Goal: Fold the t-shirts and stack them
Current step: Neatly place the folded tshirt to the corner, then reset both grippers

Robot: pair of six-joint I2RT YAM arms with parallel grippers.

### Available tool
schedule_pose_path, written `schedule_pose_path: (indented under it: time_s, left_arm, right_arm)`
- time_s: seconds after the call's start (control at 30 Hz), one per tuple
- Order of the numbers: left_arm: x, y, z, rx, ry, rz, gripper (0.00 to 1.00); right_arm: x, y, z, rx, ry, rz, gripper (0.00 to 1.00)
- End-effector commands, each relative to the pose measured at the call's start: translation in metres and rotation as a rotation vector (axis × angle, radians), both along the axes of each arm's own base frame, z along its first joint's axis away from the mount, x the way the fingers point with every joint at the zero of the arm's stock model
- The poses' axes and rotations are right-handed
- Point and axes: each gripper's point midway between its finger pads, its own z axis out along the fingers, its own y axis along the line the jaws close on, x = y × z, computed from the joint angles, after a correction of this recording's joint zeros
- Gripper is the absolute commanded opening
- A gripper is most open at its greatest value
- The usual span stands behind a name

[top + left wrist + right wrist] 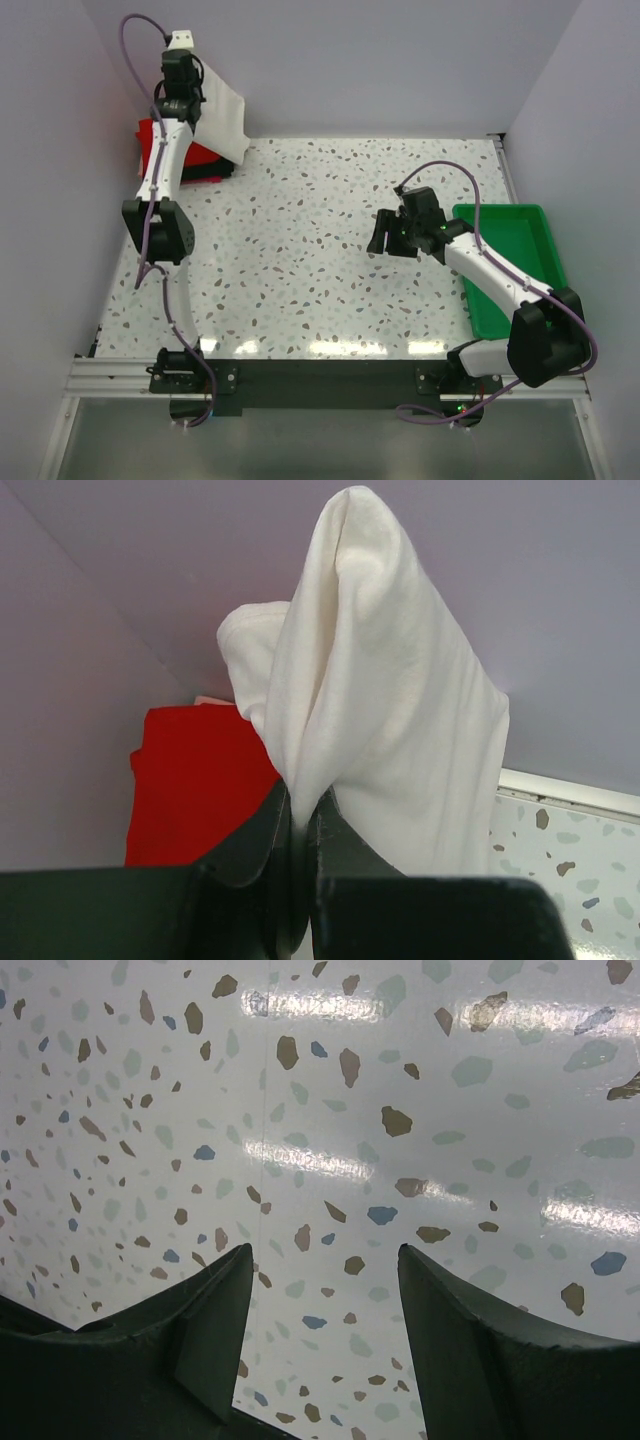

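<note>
Near edge: both my arms are bolted at the table [300, 250] edge, left and right.

Right tool [385, 237]: it hangs over the bare speckled table, right of centre. The wrist view shows its two fingers [190, 1360] spread wide with only table surface between them [325, 1260]. It grips nothing. The fingertips do not touch the surface.

Right side: a green tray [520, 240] sits on the table beside my right arm, apart from the right tool.

Left tool [192, 78]: it is raised high at the far left corner, near the back wall. Its fingers [345, 845] are pinched narrow on a bunched fold of the cream-white t-shirt [380, 710]. That shirt [222, 115] hangs from the tool, lifted above the table, its lower edge reaching down over the stack behind it. Whether it touches that stack I cannot tell.

Far left corner: the red t-shirt [205, 155] lies folded flat against the left wall [195, 780]. A black layer [222, 172] shows under its right edge.
</note>
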Motion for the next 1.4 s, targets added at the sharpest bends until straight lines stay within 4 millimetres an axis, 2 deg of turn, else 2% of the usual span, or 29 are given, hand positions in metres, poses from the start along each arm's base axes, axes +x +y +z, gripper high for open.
schedule_pose_path:
  time_s: [0.0, 0.13, 0.4, 0.5, 0.73, 0.87, 1.03, 1.13, 1.17, 1.2, 1.23, 1.27, 1.3, 1.37]
  left_arm:
    - [-0.013, 0.023, 0.095, 0.009, -0.23, 0.024, 0.0]
    - [-0.013, 0.026, 0.094, -0.01, -0.229, 0.018, 0.0]
    - [-0.019, 0.035, 0.107, -0.009, -0.256, 0.027, 0.0]
    - [-0.018, 0.042, 0.098, -0.021, -0.241, 0.029, 0.0]
    - [-0.01, 0.062, 0.071, -0.05, -0.2, 0.045, 0.0]
    - [-0.005, 0.084, 0.053, -0.06, -0.18, 0.061, 0.0]
    - [0.005, 0.112, -0.002, -0.105, -0.109, 0.091, 0.0]
    - [0.01, 0.131, -0.038, -0.156, -0.073, 0.114, 0.23]
    - [0.008, 0.141, -0.043, -0.173, -0.072, 0.13, 0.49]
    - [0.009, 0.144, -0.047, -0.205, -0.076, 0.141, 0.57]
    - [0.007, 0.146, -0.044, -0.218, -0.084, 0.145, 0.62]
    - [0.006, 0.147, -0.039, -0.223, -0.097, 0.149, 0.72]
    - [0.002, 0.144, -0.021, -0.234, -0.133, 0.144, 0.85]
    - [0.0, 0.138, -0.013, -0.258, -0.157, 0.123, 0.95]
  right_arm:
    - [0.005, 0.0, 0.006, -0.013, -0.024, 0.008, 0.63]
    - [0.006, -0.001, 0.007, -0.017, -0.028, 0.002, 0.63]
    - [0.006, -0.001, 0.006, -0.022, -0.025, 0.001, 0.63]
    - [0.006, -0.001, 0.005, -0.024, -0.023, 0.002, 0.63]
    - [0.008, -0.001, 0.001, -0.033, -0.012, -0.001, 0.63]
    - [0.01, -0.001, -0.004, -0.04, -0.002, -0.002, 0.63]
    - [0.009, 0.0, -0.014, -0.054, 0.023, 0.004, 0.62]
    - [0.009, 0.0, -0.019, -0.061, 0.034, 0.007, 0.62]
    - [0.009, 0.0, -0.018, -0.061, 0.032, 0.01, 0.63]
    - [0.008, 0.001, -0.017, -0.06, 0.033, 0.013, 0.63]
    - [0.009, 0.001, -0.015, -0.059, 0.027, 0.015, 0.63]
    - [0.009, 0.001, -0.013, -0.056, 0.02, 0.017, 0.63]
    - [0.009, 0.002, -0.011, -0.054, 0.011, 0.017, 0.63]
    - [0.009, 0.003, -0.004, -0.044, -0.007, 0.019, 0.64]
